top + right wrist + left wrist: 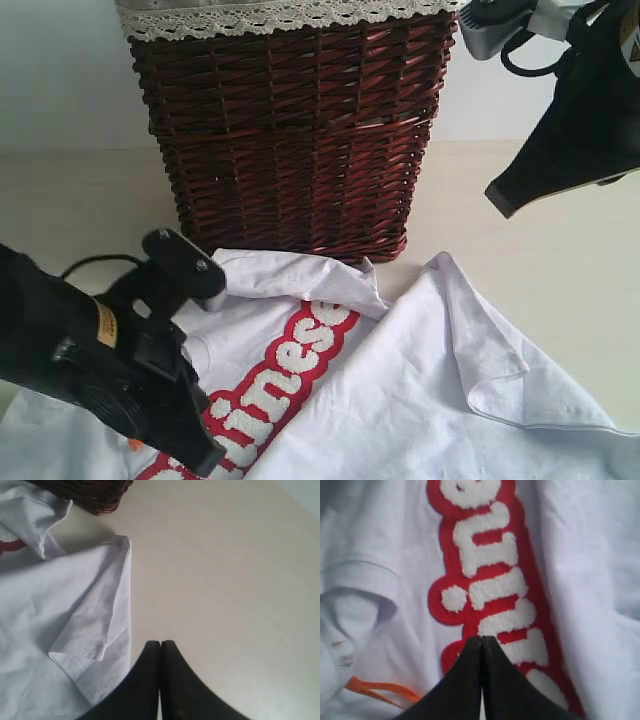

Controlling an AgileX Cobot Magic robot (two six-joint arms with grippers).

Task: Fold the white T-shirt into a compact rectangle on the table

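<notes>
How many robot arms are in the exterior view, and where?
2. The left arm is low over the white T-shirt; the right arm is high at upper right, above the table.

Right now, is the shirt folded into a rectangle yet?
No. The shirt lies rumpled and uneven, a loose flap partly covering its lettering.

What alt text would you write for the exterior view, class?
A crumpled white T-shirt with red lettering lies on a beige table before a dark wicker basket. The left gripper is low over it; the right gripper hangs higher.
</notes>
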